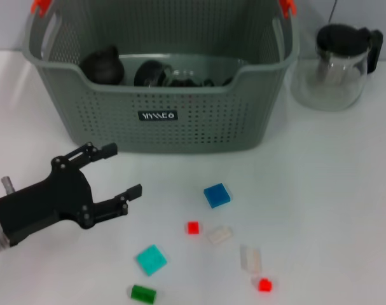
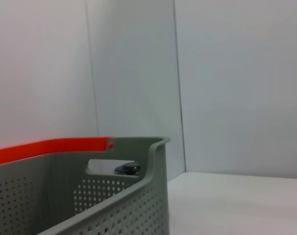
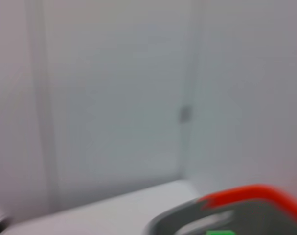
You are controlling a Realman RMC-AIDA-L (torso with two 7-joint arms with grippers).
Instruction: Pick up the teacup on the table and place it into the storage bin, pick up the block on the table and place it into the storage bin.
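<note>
The grey-green perforated storage bin [image 1: 161, 121] stands at the back of the table, and dark teacups [image 1: 102, 65] lie inside it. Several small blocks lie on the white table in front of it: a blue block [image 1: 217, 195], a small red block [image 1: 193, 227], a teal block [image 1: 151, 260] and a green block [image 1: 143, 293]. My left gripper [image 1: 123, 169] hovers open and empty at the front left, left of the blocks. The left wrist view shows the bin's corner [image 2: 138, 196] and its orange handle clip [image 2: 50, 145]. My right gripper is out of view.
A glass pitcher [image 1: 339, 63] with a black lid stands right of the bin. Two clear blocks [image 1: 219, 234] and another red block [image 1: 264, 284] lie among the coloured ones. The right wrist view catches the bin's rim [image 3: 187, 220] with its orange clip [image 3: 256, 194].
</note>
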